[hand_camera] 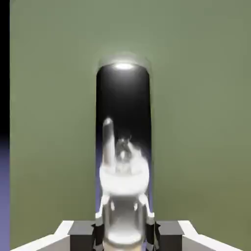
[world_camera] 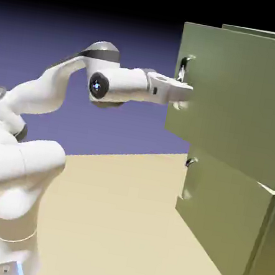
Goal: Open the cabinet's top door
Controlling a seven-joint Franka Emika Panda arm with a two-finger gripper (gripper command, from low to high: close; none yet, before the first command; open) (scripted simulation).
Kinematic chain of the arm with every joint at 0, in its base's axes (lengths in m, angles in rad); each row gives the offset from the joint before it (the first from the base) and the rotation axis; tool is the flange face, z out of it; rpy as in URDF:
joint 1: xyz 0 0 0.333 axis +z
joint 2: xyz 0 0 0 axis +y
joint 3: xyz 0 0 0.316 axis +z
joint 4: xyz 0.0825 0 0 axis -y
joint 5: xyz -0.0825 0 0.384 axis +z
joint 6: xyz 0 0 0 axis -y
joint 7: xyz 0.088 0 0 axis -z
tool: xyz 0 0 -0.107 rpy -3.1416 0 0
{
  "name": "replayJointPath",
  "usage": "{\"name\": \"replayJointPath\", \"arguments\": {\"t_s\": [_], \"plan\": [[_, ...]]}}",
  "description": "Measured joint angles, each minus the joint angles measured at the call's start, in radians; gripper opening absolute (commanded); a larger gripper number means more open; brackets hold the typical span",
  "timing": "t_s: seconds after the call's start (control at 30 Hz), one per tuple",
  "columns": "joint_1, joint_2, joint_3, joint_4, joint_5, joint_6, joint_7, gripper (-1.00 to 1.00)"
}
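The olive-green cabinet stands at the exterior view's right. Its top door is swung out a little, its handle edge standing forward of the lower door. My gripper is at the pale vertical bar handle on the top door's left edge, shut on it. In the hand view the shiny handle rises between the grey fingertips of the gripper, with the green door panel filling the picture behind it.
The lower door has its own small handle below my hand. The tan tabletop stretches between the robot's base and the cabinet. My forearm runs level toward the door.
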Motion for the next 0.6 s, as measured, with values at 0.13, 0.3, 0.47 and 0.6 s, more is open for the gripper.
{"name": "replayJointPath", "arguments": {"t_s": [0.13, 0.3, 0.47, 0.6], "plan": [[0.000, -0.038, -0.114, -0.081, -0.075, -0.174, -0.074, -1.00], [-0.047, -0.114, -0.267, -0.137, -0.201, -0.392, -0.168, -1.00], [-0.129, -0.236, -0.412, -0.144, -0.359, -0.609, -0.276, -1.00], [-0.206, -0.374, -0.509, -0.111, -0.507, -0.777, -0.384, -1.00]]}}
